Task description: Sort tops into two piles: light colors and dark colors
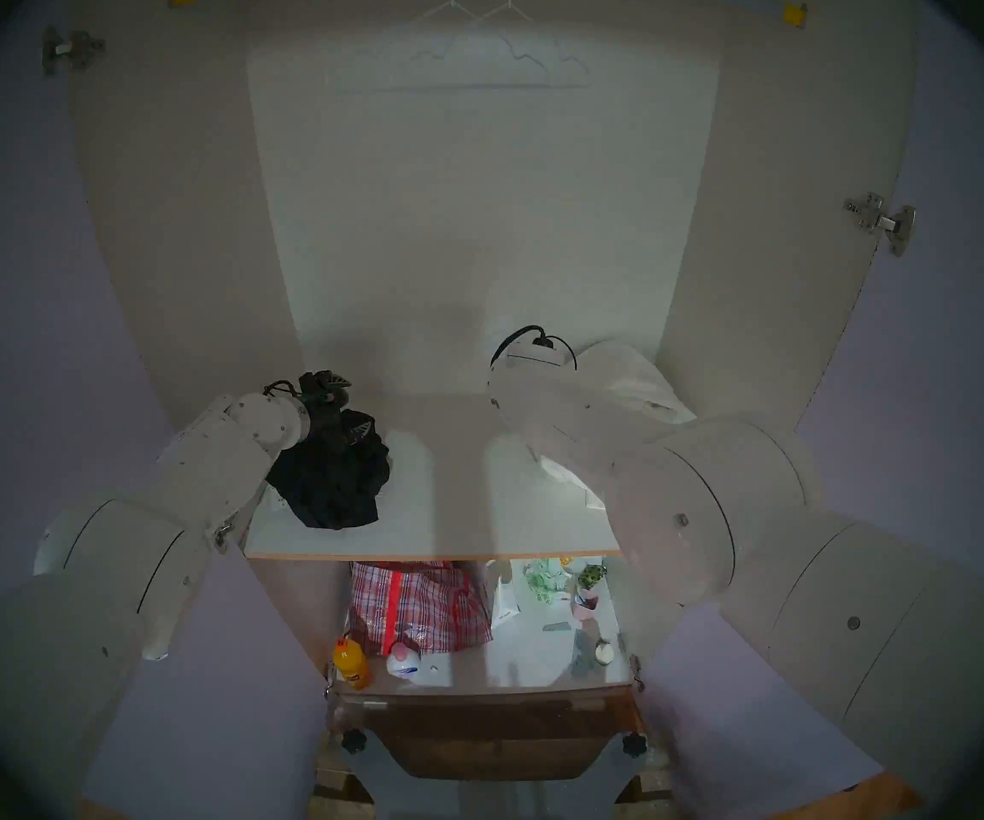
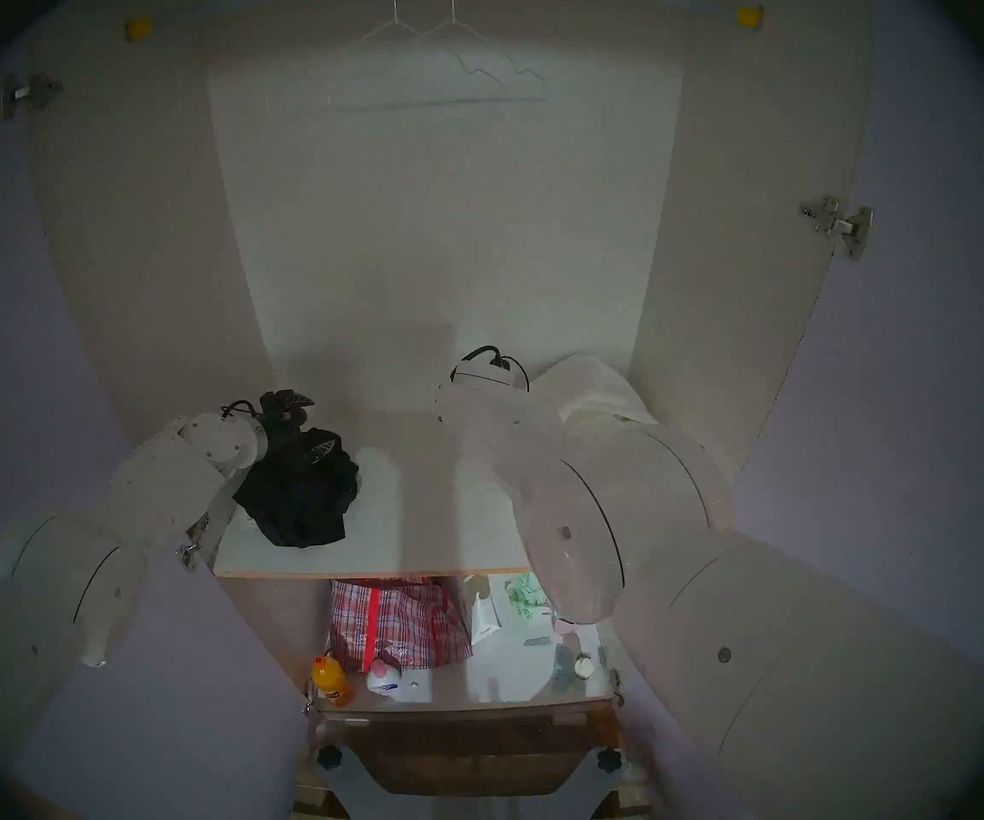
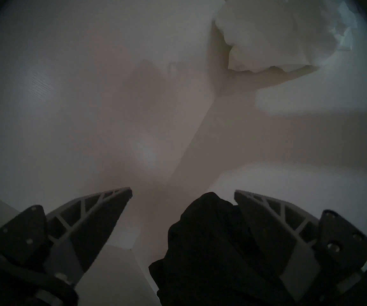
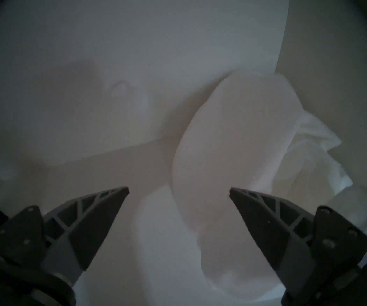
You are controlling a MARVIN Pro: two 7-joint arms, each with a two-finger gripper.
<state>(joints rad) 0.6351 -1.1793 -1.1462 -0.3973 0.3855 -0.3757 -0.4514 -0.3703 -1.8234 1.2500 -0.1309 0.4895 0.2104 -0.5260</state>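
The dark top, a bunched black garment [image 1: 330,481], lies at the left of the white wardrobe shelf [image 1: 448,523]. My left gripper [image 1: 347,407] hovers over its back edge, open. In the left wrist view the black garment [image 3: 209,232] bulges up between the spread fingers, against the right-hand one, and the gripper [image 3: 183,191] has not shut on it. The light tops form a white heap [image 1: 637,381] in the shelf's back right corner. My right gripper [image 4: 179,188] is open just in front of the white cloth [image 4: 233,144]; my own arm hides it in the head views.
Wardrobe side walls close in the shelf on both sides. Empty white hangers [image 1: 478,14] hang from the rail above. On the lower shelf sit a red-checked bag [image 1: 418,606], an orange bottle [image 1: 350,662], a white carton [image 1: 504,600] and small items.
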